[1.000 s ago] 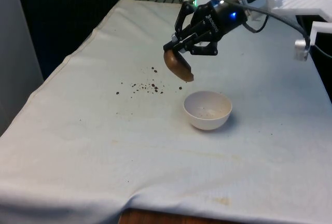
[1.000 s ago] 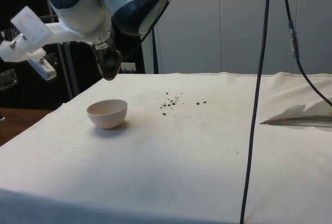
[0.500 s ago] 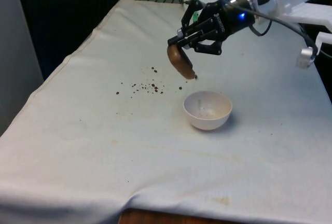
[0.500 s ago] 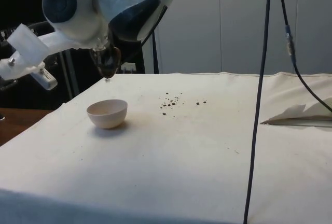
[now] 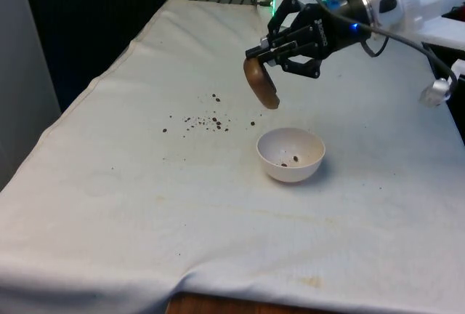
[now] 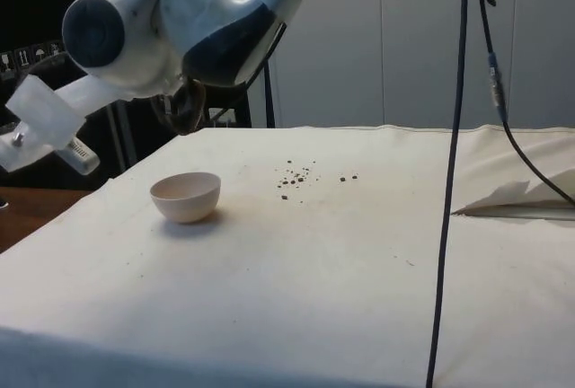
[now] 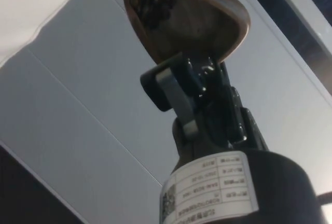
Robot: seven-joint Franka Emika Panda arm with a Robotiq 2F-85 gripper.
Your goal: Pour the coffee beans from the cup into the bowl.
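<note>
Scattered coffee beans [image 5: 207, 120] lie on the white cloth [image 5: 145, 205], toward the front view's left of the white bowl [image 5: 290, 155] (two beans inside it). Above the bowl's left rim, the gripper [image 5: 263, 61] clamps the rim of a tilted brown cup [image 5: 261, 85], beans [image 7: 153, 3] still inside.

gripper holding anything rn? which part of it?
Yes: the gripper holds the brown cup by its rim, fingers pinching the wall. The cup is tipped above the white bowl, with beans in it.
</note>
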